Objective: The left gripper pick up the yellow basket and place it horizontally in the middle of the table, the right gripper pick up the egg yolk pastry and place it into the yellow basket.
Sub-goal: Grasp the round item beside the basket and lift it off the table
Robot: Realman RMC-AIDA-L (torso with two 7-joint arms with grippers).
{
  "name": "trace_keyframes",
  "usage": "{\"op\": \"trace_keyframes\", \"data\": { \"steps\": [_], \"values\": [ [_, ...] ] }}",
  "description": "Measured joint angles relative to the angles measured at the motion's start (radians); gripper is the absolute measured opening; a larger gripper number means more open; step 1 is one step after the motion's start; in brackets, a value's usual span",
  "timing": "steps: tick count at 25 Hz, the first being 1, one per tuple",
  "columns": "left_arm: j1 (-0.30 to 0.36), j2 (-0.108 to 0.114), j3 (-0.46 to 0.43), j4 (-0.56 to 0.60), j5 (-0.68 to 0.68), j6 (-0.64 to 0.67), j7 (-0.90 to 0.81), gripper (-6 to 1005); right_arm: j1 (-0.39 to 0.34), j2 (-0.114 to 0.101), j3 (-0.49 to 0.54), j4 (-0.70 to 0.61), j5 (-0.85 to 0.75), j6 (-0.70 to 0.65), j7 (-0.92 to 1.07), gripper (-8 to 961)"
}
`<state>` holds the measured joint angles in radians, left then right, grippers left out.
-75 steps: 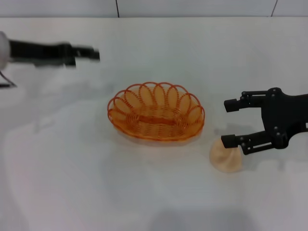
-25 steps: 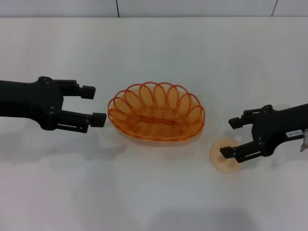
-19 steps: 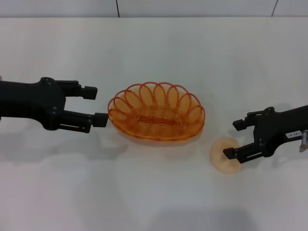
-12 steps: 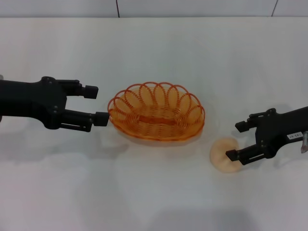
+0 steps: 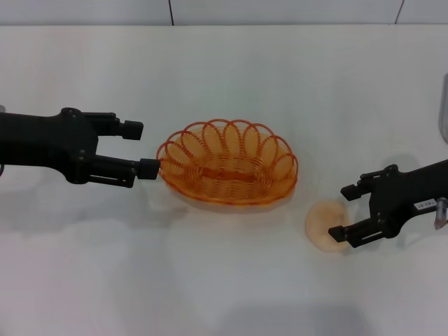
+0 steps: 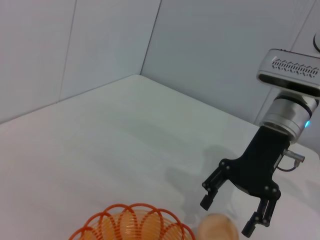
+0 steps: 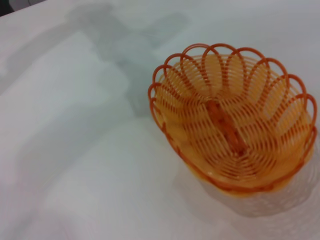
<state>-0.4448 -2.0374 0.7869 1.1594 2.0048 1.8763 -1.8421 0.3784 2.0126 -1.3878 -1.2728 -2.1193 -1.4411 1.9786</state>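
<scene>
Two grippers, one basket (image 5: 227, 162) and one pastry (image 5: 326, 225) are all we count on the table (image 5: 231, 63), so we place everything by the basket. It sits upright, long side across, near the table's middle, and nothing lies in it; the right wrist view shows its woven floor bare. Whether this is already its final spot we cannot judge. Our left gripper (image 5: 144, 148) is at the basket's left end with fingers spread, the lower fingertip well above the rim, and it holds nothing. We judge the basket step unfinished at best.

The pastry rests on the table to the basket's right and slightly nearer us, well outside the rim. Our right gripper (image 5: 345, 211) hovers at the pastry's far side from the basket, fingers parted and empty. Picking up the pastry and dropping it into the basket remain.
</scene>
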Motion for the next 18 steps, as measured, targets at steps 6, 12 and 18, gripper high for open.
{"op": "trace_keyframes", "data": {
  "steps": [6, 12, 18],
  "values": [
    [0.000, -0.001, 0.000, 0.000, -0.004, -0.002, 0.000, 863, 0.009, 0.000, -0.003, 0.013, -0.009, 0.002, -0.001, 716],
    [0.000, -0.001, -0.001, 0.000, -0.005, -0.002, 0.000, 864, 0.012, 0.000, -0.013, 0.017, -0.009, 0.002, -0.004, 503],
    [0.000, -0.001, -0.004, 0.000, -0.006, -0.002, 0.000, 864, 0.016, 0.000, -0.013, 0.017, -0.010, 0.002, -0.003, 352]
  ]
}}
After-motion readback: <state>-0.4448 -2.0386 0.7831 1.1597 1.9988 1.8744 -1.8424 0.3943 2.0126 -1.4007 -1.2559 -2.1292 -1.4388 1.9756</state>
